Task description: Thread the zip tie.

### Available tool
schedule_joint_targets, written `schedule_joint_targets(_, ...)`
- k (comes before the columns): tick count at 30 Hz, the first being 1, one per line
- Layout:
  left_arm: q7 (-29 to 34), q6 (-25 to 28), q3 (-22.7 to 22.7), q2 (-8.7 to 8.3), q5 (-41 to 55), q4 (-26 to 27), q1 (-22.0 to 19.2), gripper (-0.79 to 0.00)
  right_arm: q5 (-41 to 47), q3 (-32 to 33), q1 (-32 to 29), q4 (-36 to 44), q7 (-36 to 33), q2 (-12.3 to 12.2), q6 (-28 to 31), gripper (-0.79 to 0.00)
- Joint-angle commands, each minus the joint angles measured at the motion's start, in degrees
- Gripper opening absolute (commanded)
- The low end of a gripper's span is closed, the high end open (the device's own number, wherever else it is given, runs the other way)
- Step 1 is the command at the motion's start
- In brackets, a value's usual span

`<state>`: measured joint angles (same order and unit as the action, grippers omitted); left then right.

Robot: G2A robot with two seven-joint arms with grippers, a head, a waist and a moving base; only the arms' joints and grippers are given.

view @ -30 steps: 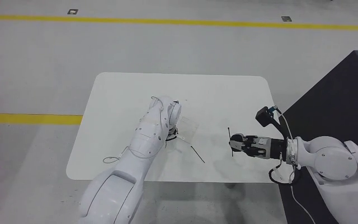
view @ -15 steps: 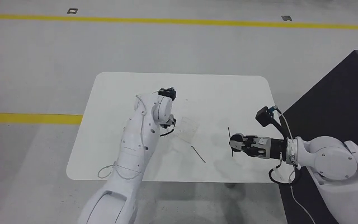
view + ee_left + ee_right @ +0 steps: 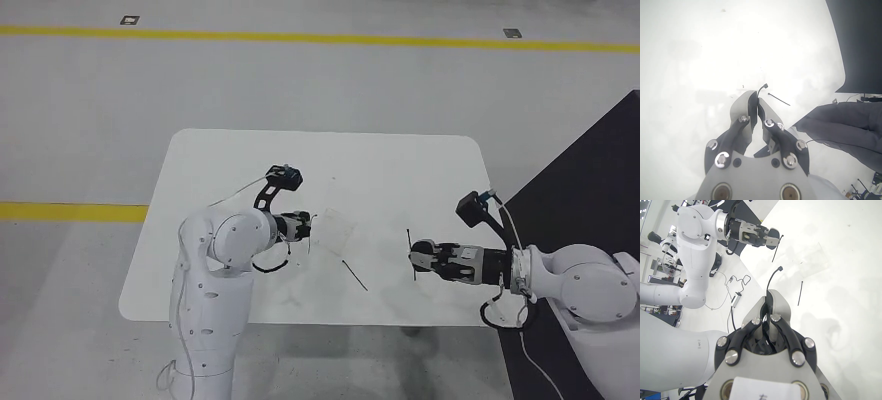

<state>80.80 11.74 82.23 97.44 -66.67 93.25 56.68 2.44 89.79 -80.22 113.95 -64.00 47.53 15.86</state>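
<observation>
Two ties are pinched: first tie [image 3: 765, 86] in left gripper [image 3: 757, 100], second tie [image 3: 780, 268] in right gripper [image 3: 769, 292], loose tie [image 3: 354, 275] lower-centre between.

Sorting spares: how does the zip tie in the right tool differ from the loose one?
The held zip tie is pinched in the right tool above the table; the loose zip tie lies free on it. The held zip tie curves; the loose zip tie is straight. Both are thin and black.

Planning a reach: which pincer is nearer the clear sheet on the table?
The left. The left pincer sits right beside the clear sheet; the right pincer is well apart, past the loose zip tie.
</observation>
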Motion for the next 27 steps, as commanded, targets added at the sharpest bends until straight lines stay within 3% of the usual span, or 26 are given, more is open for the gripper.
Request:
schedule_joint_targets(1,-0.78,2.64,-0.53,-0.15,5.45,0.33,0.48,-0.785,5.94,-1.42,1.31,-2.22,-4.73,-0.04,-2.43,-0.785)
schedule_joint_targets(4,-0.38,5.45,0.61,-0.51,14.36,0.84,0.83,-0.785,15.31,-3.34,5.25,-6.59,-13.01,-0.10,-6.17,-0.785)
schedule_joint_targets(8,3.42,6.94,3.64,-1.24,29.01,0.58,0.73,-0.785,20.88,-5.35,10.17,-11.69,-19.83,-0.08,-6.89,-0.785)
schedule_joint_targets(14,6.26,5.43,4.38,-2.64,43.48,-0.77,-0.33,-0.785,27.69,-8.69,14.06,-15.56,-24.01,-0.01,-7.54,-0.785)
schedule_joint_targets(16,6.42,5.32,3.35,-3.10,39.69,-1.08,-0.45,-0.785,28.44,-8.97,14.41,-15.89,-24.01,-0.05,-7.66,-0.785)
schedule_joint_targets(27,6.42,5.32,3.35,-3.10,39.69,-1.08,-0.45,-0.785,28.44,-8.97,14.41,-15.89,-24.01,-0.05,-7.66,-0.785)
